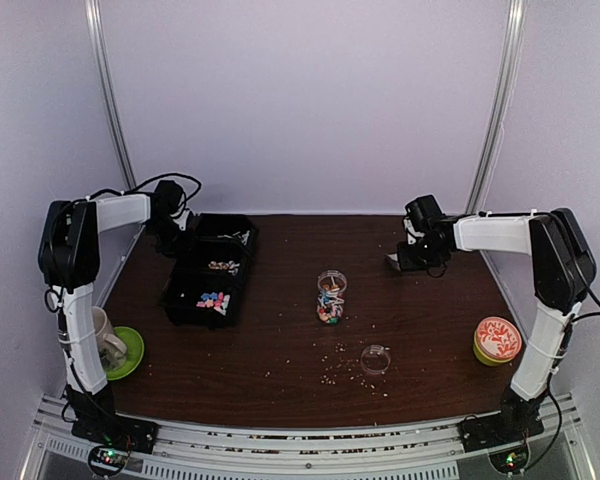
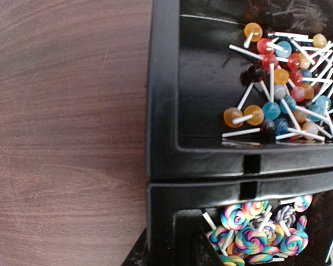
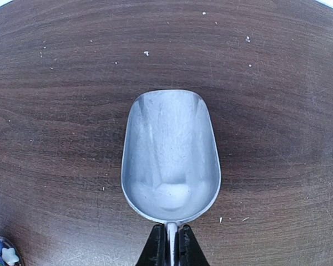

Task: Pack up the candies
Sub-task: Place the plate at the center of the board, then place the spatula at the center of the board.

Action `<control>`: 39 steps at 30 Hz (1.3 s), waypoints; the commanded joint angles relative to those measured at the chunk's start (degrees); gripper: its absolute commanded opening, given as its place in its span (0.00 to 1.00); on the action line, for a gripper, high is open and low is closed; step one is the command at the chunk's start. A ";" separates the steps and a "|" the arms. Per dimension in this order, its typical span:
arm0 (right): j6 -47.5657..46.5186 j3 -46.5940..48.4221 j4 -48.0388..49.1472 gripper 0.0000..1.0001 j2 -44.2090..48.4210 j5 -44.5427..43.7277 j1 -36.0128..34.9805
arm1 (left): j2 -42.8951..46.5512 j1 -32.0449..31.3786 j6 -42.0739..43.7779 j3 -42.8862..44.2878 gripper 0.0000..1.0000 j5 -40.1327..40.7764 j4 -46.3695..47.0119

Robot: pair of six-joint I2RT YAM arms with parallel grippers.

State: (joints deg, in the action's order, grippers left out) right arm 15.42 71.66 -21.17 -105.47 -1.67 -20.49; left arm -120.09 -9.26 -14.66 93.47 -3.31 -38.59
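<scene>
A black compartment tray at the table's left holds candies: round lollipops in one compartment, rainbow swirl ones in the one beside it. More candies fill a small clear jar at mid-table, its edge visible in the right wrist view as well. My left gripper straddles the tray's outer wall, one finger outside and one inside, jaws slightly apart. My right gripper is shut on the handle of an empty metal scoop, held level over bare wood at the back right.
A clear lid lies in front of the jar among scattered pale crumbs. A mug on a green plate stands at the left edge. A green tub with an orange patterned lid is at the right edge.
</scene>
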 commanded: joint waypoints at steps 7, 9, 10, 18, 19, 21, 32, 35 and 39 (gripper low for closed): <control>1.13 1.46 -4.15 0.02 -1.89 0.71 0.22 | 2.03 0.20 -2.19 1.62 0.32 -0.36 0.01; 1.19 1.34 -5.00 0.03 -1.76 0.62 0.12 | 3.61 0.20 -2.91 1.50 0.40 -0.17 -0.54; 1.19 1.25 -5.47 0.03 -1.64 0.50 0.08 | 4.59 0.20 -3.33 1.25 0.40 0.08 -0.72; 1.43 1.08 -9.63 0.04 -1.19 -1.02 -1.13 | 14.54 -0.01 -7.85 -2.25 0.42 0.72 -0.44; 1.47 0.85 -10.03 0.04 -0.94 -1.06 -1.32 | 15.99 -0.09 -8.23 -2.97 0.43 0.49 -0.15; 1.62 0.40 -10.63 0.05 -0.52 -1.73 -1.92 | 19.32 -0.30 -9.10 -5.02 0.43 0.35 0.81; 4.30 -3.02 -11.38 0.06 1.90 -3.67 -4.79 | 32.16 -4.23 -11.83 -14.08 0.44 0.01 5.93; 5.15 -4.10 -11.44 0.06 3.01 -4.65 -5.74 | 33.64 -4.91 -11.56 -14.90 0.44 0.44 6.67; 6.48 -6.55 -10.72 0.05 5.41 -5.67 -6.47 | 34.23 -5.22 -11.49 -16.72 0.44 0.73 8.17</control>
State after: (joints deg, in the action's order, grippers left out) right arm 19.79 68.66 -25.67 -101.93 -6.90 -26.00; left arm -87.37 -14.24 -25.54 78.22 -2.79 -34.70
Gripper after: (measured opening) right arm 0.062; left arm 0.442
